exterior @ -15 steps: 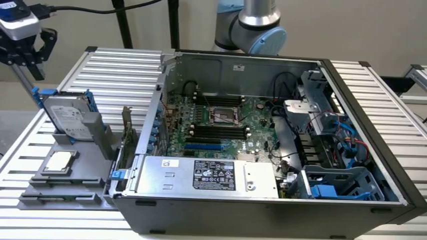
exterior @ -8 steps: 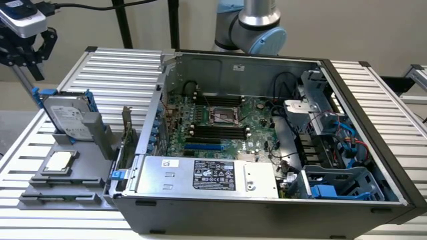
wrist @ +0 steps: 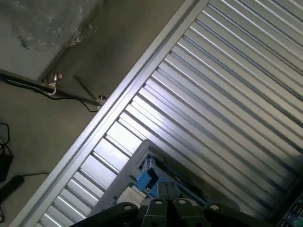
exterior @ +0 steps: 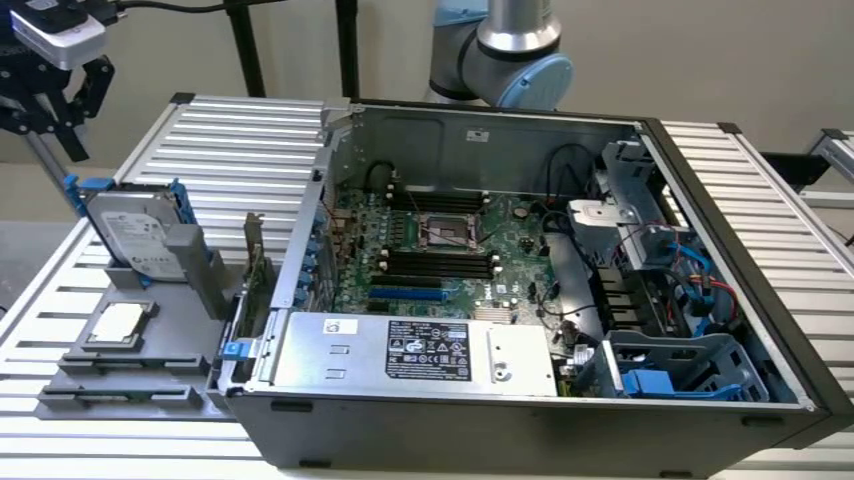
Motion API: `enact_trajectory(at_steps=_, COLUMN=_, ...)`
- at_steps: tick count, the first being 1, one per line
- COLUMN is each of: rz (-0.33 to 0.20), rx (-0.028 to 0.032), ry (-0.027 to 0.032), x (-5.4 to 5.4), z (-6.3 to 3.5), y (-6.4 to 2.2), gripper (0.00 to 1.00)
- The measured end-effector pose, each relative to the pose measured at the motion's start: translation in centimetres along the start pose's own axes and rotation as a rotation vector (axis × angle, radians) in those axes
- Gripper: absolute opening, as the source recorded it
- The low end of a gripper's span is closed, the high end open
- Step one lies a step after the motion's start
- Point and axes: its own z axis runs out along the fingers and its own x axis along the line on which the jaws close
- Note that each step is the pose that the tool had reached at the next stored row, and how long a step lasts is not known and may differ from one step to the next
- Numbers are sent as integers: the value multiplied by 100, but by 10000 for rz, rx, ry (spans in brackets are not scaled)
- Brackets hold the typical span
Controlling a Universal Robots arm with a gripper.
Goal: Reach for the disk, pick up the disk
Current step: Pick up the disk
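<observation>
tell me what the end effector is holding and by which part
Nothing is held: the end effector hangs shut, clear of the hard drive, which stands on edge in its grey holder.

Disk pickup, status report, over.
Gripper shut, empty, hovering just above the disk. Disk upright in grey holder, untouched. Nothing between them.

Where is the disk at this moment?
On the exterior view's left, the disk stands tilted in a grey holder on the ribbed table, beside the open computer case.
</observation>
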Motion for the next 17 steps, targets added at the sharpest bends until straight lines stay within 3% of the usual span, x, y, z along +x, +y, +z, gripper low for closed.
enact_trajectory(at_steps=17, rz=-3088, rx=3, ry=114, x=0, z=6, y=0, gripper=11)
